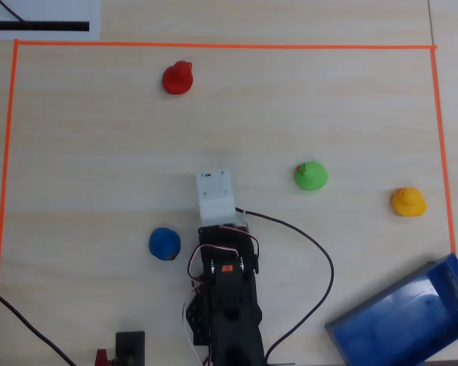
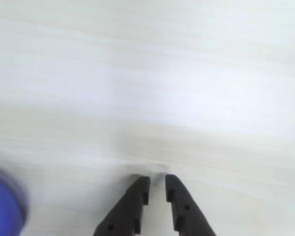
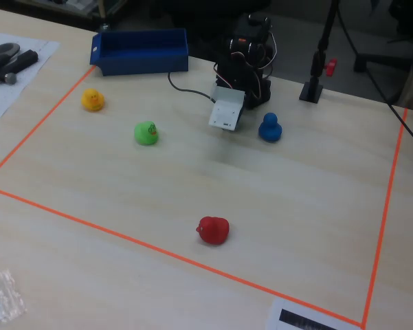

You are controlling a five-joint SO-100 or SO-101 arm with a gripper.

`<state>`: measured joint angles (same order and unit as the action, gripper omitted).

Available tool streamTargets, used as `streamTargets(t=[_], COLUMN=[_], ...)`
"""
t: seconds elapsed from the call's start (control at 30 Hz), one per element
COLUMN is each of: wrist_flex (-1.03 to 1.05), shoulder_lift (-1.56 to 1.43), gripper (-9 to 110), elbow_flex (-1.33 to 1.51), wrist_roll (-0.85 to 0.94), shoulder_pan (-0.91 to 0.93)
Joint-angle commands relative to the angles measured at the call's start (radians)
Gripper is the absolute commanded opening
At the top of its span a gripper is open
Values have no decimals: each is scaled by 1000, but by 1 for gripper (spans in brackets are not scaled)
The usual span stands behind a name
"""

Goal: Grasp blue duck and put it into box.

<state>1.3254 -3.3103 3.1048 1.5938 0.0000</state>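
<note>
In the wrist view the gripper [image 2: 157,184] hung over bare table, fingers nearly together and empty — the blue duck [image 2: 5,206] sat apart, at lower left.

The arm [image 1: 225,305] is folded back on itself at six o'clock in the overhead view, its white wrist housing [image 1: 216,195] pointing toward twelve. In the wrist view the tool [image 2: 157,184] hangs low with only a narrow gap between its black fingertips, gripping nothing.
</note>
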Motion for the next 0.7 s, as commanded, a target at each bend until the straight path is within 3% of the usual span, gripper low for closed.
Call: streamTargets(t=[0.0,0.17,0.33,0.53,0.67], wrist_flex=[21,74,284,354,341], shoulder_lift=[-2,132,339,511,545], gripper=[0,0,1,24,33], elbow_flex=[6,-160,-485,-733,-779], wrist_roll=[-2,15,71,86,58], shoulder_pan=[8,-44,-193,-287,-393])
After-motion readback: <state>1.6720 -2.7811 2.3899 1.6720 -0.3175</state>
